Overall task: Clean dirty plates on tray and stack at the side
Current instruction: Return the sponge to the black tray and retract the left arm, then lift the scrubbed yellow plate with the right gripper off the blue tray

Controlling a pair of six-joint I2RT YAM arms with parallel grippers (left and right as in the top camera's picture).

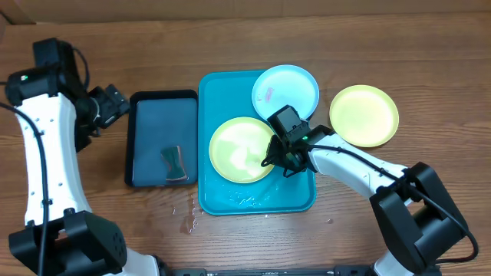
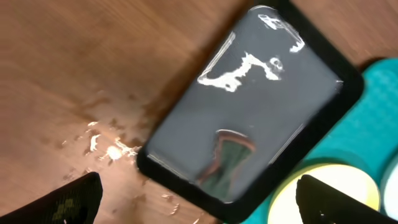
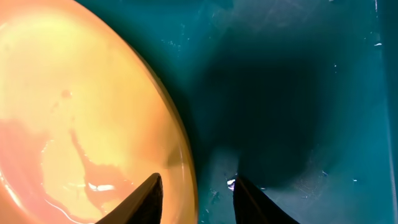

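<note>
Apparently a robotics lab or test bench, not a lived-in kitchen. Told by two white-and-black robot limbs, the left arm (image 1: 46, 153) and the right arm (image 1: 353, 165), set at a plain wood-grain table (image 1: 430, 69) with black cables trailing along them. Also by the staged wares: bright plastic plates (image 1: 364, 115), a turquoise tray (image 1: 253, 201) and a dark tray (image 1: 153, 123) laid straight on the wood, water spots (image 1: 188, 222) beside them, brown cardboard (image 1: 230, 9) along the far edge.

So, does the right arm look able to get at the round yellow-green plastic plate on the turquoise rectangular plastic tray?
Probably yes. The right gripper hangs at the rim of the yellow-green plate on the turquoise tray, jaws open astride the edge, nothing between.
</note>
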